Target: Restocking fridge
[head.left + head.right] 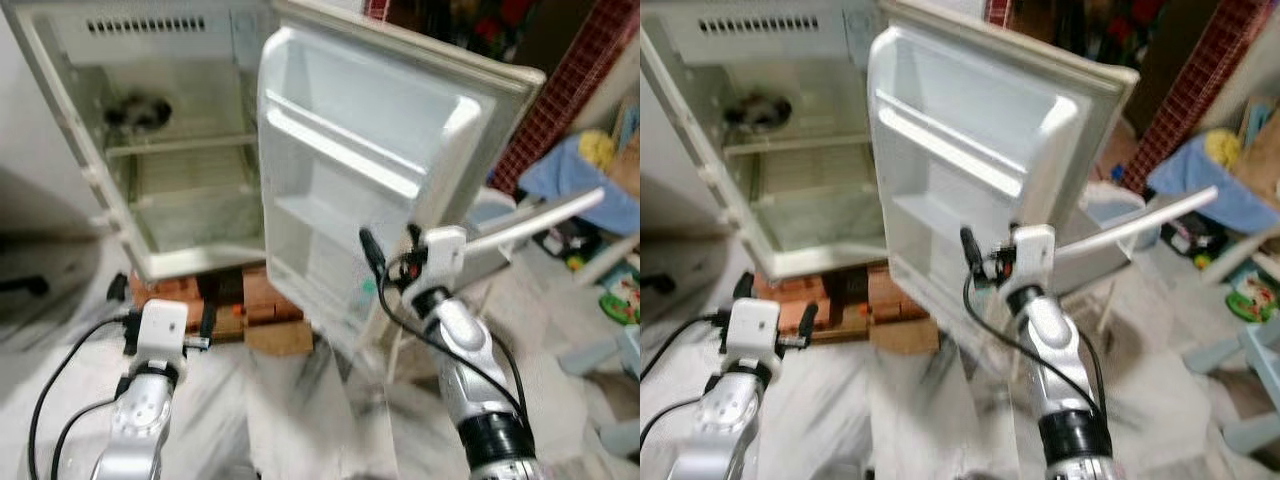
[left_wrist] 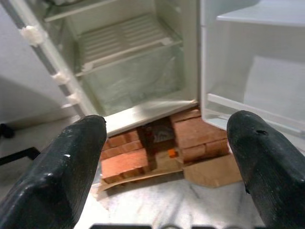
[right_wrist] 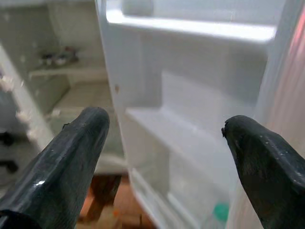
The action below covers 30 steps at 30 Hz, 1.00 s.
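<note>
Nearest the head camera, two silver arms reach forward over pale marble floor point(image 1: 300, 420); left gripper point(image 2: 167, 157) low on the left, fingers point(image 2: 66, 167) spread wide with nothing between them; right gripper point(image 3: 167, 162) raised higher on the right, close to the inner face of the fridge door point(image 1: 350, 170), fingers point(image 3: 62, 167) also spread wide and empty; black cables point(image 1: 60, 390) loop off both wrists; head views are a bit blurred so finger gaps are read from the wrist views

Fridge point(image 1: 170, 150) stands just ahead with door swung fully open toward the robot's right; cabinet interior looks bare apart from a dark blurred item point(image 1: 138, 110) on the upper shelf, cannot tell what it is; wire shelf point(image 2: 124, 40) and clear lower area show better in the left wrist view; fridge sits on red bricks point(image 2: 143, 152) with a brown cardboard piece point(image 1: 280, 338) beside them on the floor; left wrist view shows a small orange bit point(image 2: 171, 153) in the gap between bricks, not clear in head views

Door has white moulded shelves point(image 1: 340, 140); right wrist view shows a small teal object point(image 3: 220, 211) low in the door's bottom rack, also a faint teal spot in left eye view

Further right: pale plastic furniture point(image 1: 540, 225), blue cloth point(image 1: 580, 185), toys point(image 1: 625, 295) on floor, red-white checked surface point(image 1: 570, 80) behind
</note>
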Available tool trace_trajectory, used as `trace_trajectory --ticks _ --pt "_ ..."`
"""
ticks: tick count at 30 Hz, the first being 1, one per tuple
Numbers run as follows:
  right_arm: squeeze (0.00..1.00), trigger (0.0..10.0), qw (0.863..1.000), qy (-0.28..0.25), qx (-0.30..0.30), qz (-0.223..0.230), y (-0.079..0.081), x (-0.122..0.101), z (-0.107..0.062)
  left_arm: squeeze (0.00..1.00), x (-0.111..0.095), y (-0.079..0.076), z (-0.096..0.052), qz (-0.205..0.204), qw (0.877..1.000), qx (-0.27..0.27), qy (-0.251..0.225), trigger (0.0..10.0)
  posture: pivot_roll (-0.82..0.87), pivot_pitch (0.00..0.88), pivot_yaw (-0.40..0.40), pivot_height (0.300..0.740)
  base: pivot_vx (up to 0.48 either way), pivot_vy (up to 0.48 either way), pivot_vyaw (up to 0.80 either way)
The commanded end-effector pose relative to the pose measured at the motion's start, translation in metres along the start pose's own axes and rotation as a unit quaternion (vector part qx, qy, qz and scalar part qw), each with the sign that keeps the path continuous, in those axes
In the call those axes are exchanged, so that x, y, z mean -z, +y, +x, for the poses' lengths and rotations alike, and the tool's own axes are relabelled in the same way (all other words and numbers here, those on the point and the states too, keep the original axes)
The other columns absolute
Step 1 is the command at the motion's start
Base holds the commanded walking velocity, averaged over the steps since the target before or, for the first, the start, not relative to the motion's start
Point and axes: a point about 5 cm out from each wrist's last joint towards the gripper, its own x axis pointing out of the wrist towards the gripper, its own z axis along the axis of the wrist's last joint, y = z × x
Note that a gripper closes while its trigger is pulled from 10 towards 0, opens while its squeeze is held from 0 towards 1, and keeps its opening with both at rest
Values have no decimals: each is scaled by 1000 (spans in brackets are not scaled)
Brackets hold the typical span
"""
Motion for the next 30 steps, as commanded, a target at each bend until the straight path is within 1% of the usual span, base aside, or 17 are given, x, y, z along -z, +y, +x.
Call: trace_trajectory --ticks 1,3,10,12,14,16,17,19,22,28,30 --pt "0 10000 1000 -12 -6 -1 -1 -8 1 0 -1 1 0 -1 1000 3 0 10000 144 0 -55 740 0 0 0" --pt "0 10000 1000 -4 5 2 -6 -6 2 0 0 0 1 0 1000 6 2 10000 143 0 -54 740 0 0 0" --pt "0 10000 1000 -10 23 -7 -11 -9 4 0 -1 -1 3 1 1000 6 3 10000 149 0 -56 740 0 0 0" --pt "0 10000 999 -11 42 -7 -14 -10 6 0 0 0 2 2 1000 4 6 10000 148 0 -55 740 0 0 0" --pt "0 10000 998 -15 65 -11 -15 -12 11 0 1 1 3 2 1000 1 8 10000 146 0 -53 740 0 0 0" --pt "0 10000 997 -20 69 -11 -13 -15 18 0 0 0 4 3 1000 1 9 10000 147 0 -52 740 0 0 0" --pt "0 10000 997 -25 72 -16 -10 -20 25 0 0 -1 4 5 1000 0 10 10000 151 0 -52 740 0 0 0" --pt "0 10000 996 -35 80 -22 -7 -27 34 0 -1 -1 4 7 1000 -2 11 10000 158 0 -53 740 0 0 0" --pt "0 10000 995 -43 91 -25 -8 -32 40 0 -1 1 3 6 1000 -6 11 10000 169 0 -54 740 0 0 0" --pt "0 10000 988 -40 141 -51 -15 -35 50 0 2 5 -5 13 1000 -9 20 10000 195 0 -52 740 0 0 0" --pt "0 10000 988 -47 138 -44 -15 -38 53 0 3 6 -7 14 1000 -9 21 10000 199 0 -52 740 0 0 0"
